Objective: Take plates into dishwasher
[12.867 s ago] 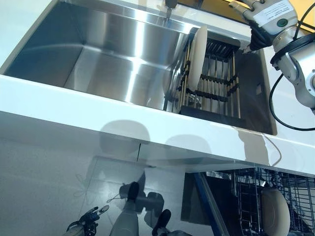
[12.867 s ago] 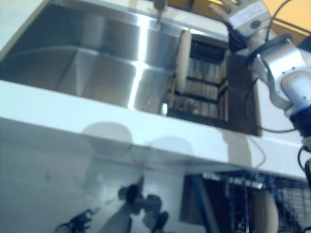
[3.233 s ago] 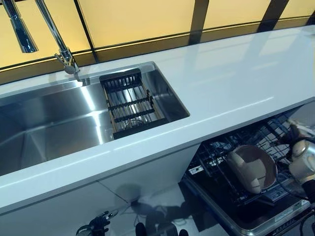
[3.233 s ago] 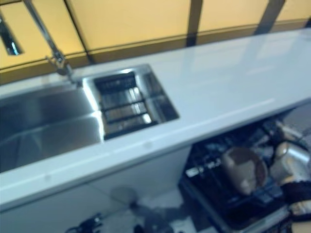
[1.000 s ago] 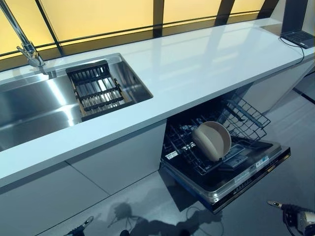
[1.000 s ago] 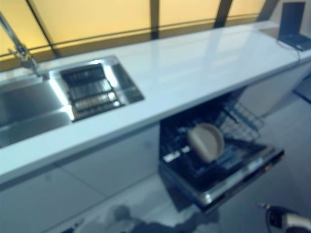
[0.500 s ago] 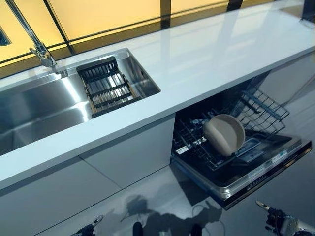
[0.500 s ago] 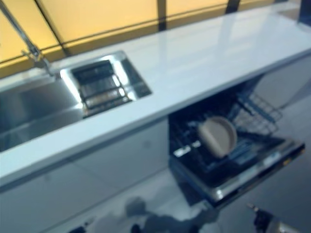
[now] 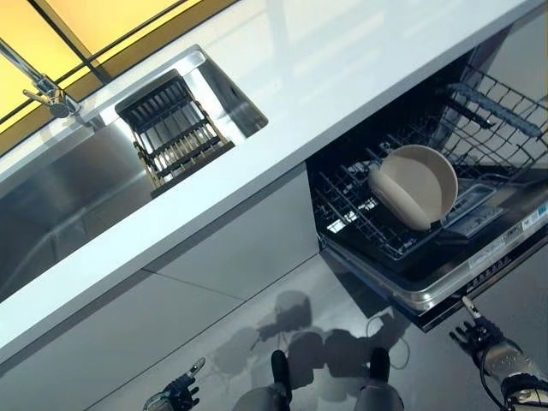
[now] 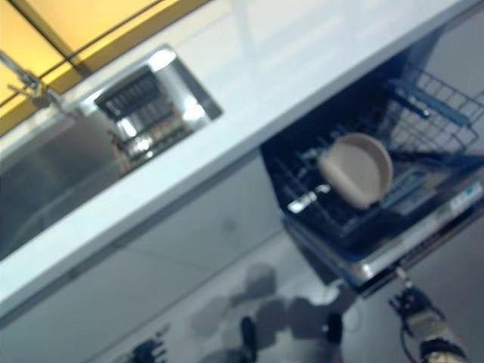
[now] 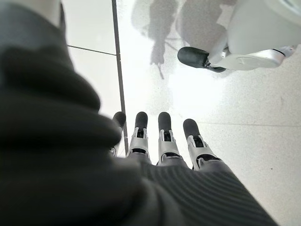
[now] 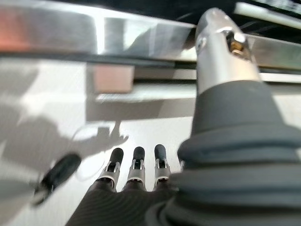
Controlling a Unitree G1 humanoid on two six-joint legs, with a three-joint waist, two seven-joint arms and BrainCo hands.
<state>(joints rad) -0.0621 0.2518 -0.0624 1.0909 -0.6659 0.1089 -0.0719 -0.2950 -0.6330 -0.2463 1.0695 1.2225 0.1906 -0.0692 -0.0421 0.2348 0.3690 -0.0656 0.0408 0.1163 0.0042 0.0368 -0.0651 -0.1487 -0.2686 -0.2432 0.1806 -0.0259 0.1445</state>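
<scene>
Plate [image 9: 413, 186] gone from sink rack [image 9: 175, 131], now upright in dishwasher lower rack [image 9: 377, 231]. Right hand [image 9: 492, 349] dropped from above sink to floor level, empty, fingers straight.

Beige plate [image 9: 413, 186]; white counter [image 9: 342, 77]; steel sink [image 9: 60, 184].

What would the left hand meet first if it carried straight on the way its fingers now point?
Most likely the floor. The left hand hangs low with straight fingers aimed down at the pale tiles, holding nothing; how far off the tiles are is unclear.
</scene>
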